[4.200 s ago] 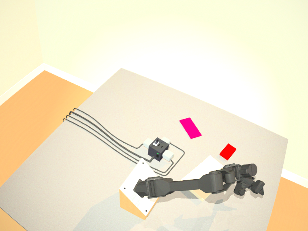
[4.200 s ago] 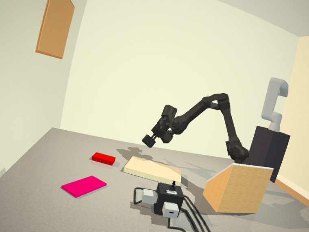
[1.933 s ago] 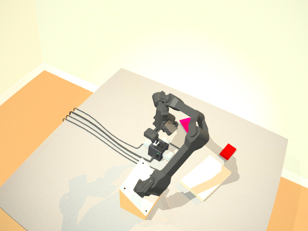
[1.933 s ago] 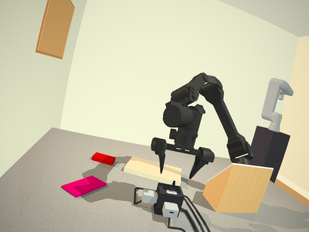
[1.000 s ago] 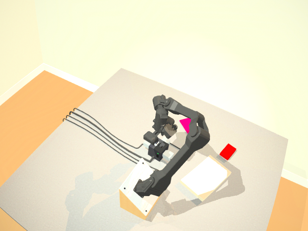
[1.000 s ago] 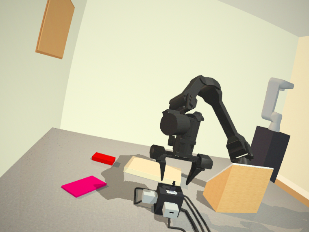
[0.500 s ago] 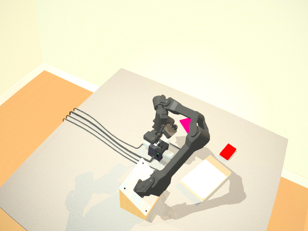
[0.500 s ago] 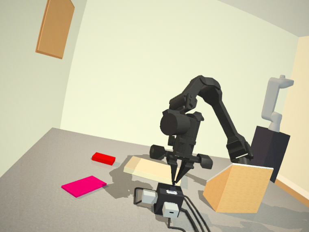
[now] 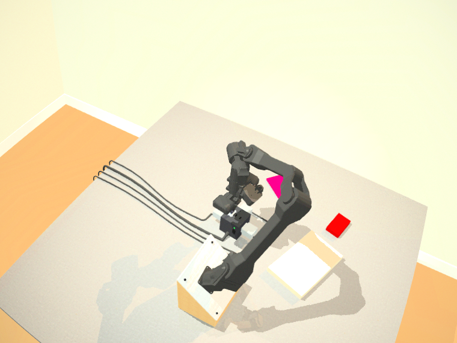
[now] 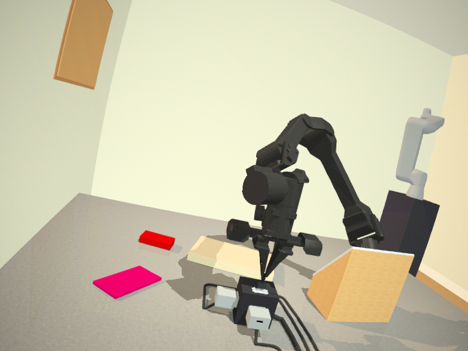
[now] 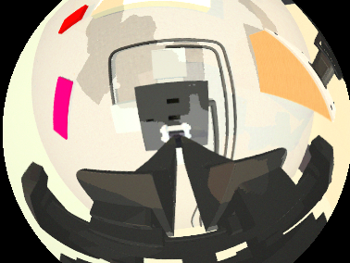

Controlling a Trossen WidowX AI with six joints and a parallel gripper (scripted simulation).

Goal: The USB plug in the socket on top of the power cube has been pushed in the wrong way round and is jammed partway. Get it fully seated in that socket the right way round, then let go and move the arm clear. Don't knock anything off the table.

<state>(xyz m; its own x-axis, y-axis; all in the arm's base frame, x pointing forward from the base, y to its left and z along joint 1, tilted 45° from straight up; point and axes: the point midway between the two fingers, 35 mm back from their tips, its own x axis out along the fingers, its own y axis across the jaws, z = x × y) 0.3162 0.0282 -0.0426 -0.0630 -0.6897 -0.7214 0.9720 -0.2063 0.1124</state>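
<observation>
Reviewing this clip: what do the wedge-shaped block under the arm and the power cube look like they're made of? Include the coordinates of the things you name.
Wedge block (image 9: 195, 299) (image 10: 363, 287) (image 11: 282, 65): apparently wood, smooth and pale orange, with fine grain lines on its side.
Power cube (image 9: 227, 223) (image 10: 255, 302) (image 11: 155, 104): probably hard plastic, plain black; even faces and crisp edges suggest it, though painted metal is possible.
</observation>
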